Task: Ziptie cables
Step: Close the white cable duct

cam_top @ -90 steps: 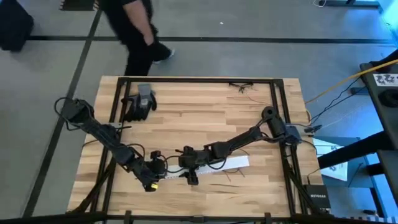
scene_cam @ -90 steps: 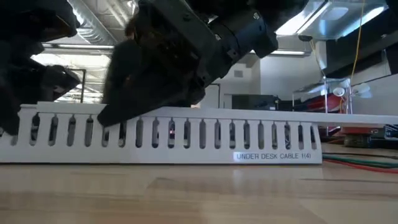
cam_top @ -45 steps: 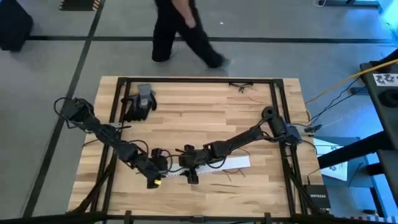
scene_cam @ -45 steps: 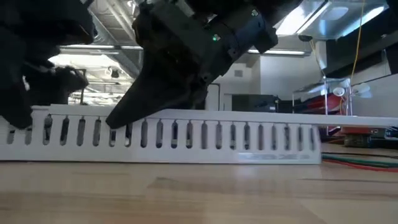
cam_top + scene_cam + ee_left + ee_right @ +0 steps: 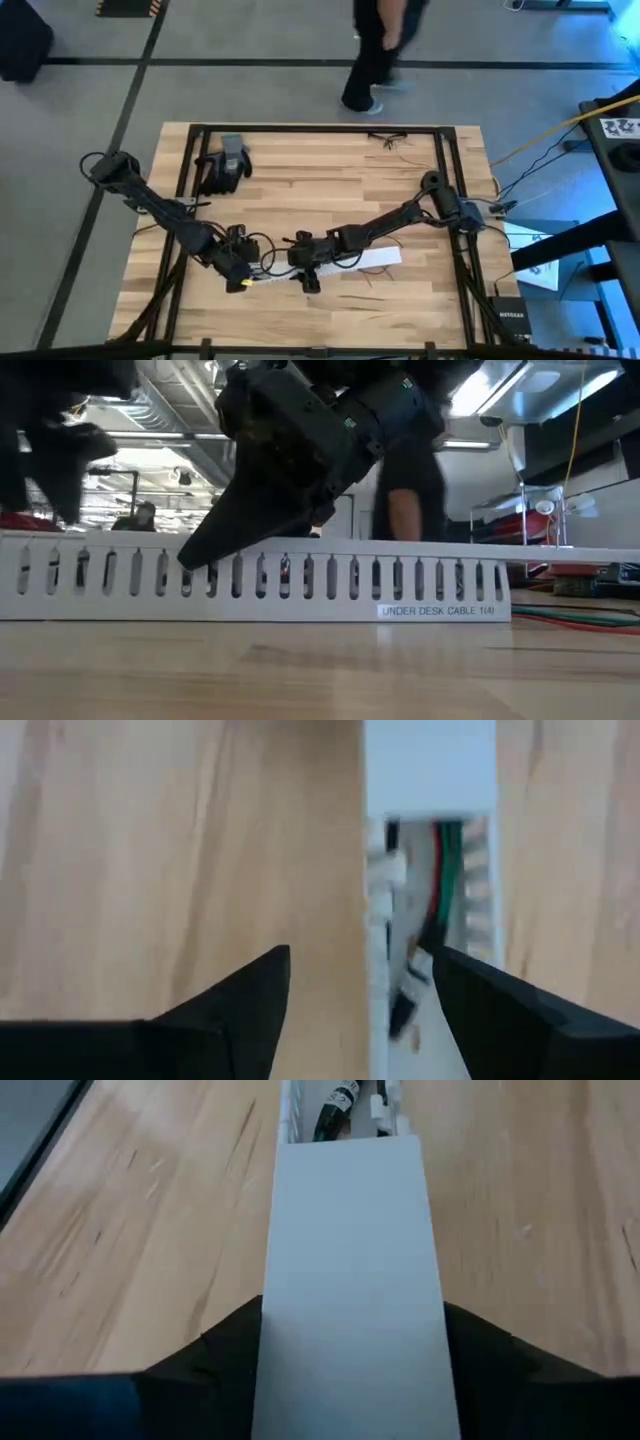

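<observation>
A long white slotted cable tray (image 5: 365, 260) lies on the wooden table near its front edge. The cables (image 5: 441, 870), red, green and dark, run inside it, and more red and green wire (image 5: 585, 623) lies on the table by its right end. My right gripper (image 5: 305, 277) straddles the tray's covered part, shut on it. My left gripper (image 5: 243, 279) hovers open just above the tray's left end (image 5: 378, 935), one finger over each side of a wall. The ziptie is not visible in any view. My right gripper holds the white tray across its width, with the flat cover (image 5: 350, 1270) filling the gap between its two fingers. The fingers slant down from above and lie across the tray. One finger (image 5: 215, 540) runs down in front of the near slotted wall. The tray rests on the table.
A black and grey glove (image 5: 226, 164) lies at the far left of the table and a pair of glasses (image 5: 388, 138) at the far edge. A person (image 5: 378, 50) walks past beyond the far edge.
My left gripper has risen clear of the tray's left end and gone a little toward the far edge. The tray has shifted slightly along the table in my right gripper's hold. The person behind the table has walked from left to right.
</observation>
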